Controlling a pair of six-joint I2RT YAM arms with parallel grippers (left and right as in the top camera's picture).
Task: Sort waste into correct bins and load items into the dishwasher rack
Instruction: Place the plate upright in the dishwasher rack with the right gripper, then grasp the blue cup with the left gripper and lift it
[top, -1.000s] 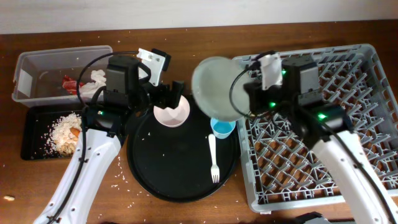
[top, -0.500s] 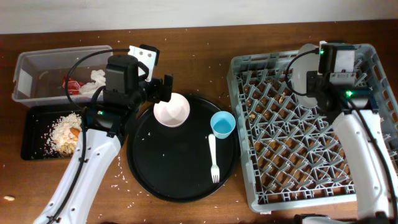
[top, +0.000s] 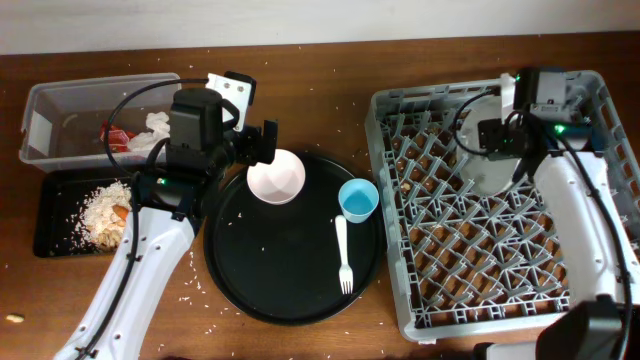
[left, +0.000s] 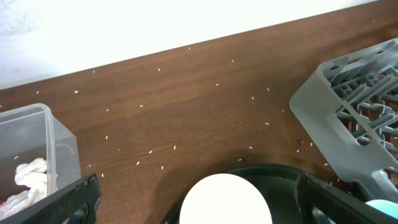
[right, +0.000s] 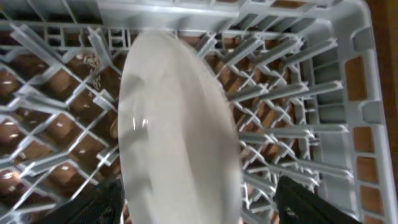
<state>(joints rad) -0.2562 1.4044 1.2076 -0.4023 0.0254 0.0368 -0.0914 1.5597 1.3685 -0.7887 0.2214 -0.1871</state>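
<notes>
Grey plate (right: 180, 124) stands tilted in the rack (right: 348, 12), my right tool (right: 205, 200) spread apart above it; my left tool (left: 199, 205) hangs apart over the white bowl (top: 276, 180).

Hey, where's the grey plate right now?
Overhead, the grey plate is on the right side, inside the dishwasher rack near its far edge, to the right of the blue cup.

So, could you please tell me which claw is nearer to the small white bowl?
Left. The left claw hovers at the far rim of the white bowl on the round black tray. The right claw is well away, over the dishwasher rack by the grey plate.
</notes>
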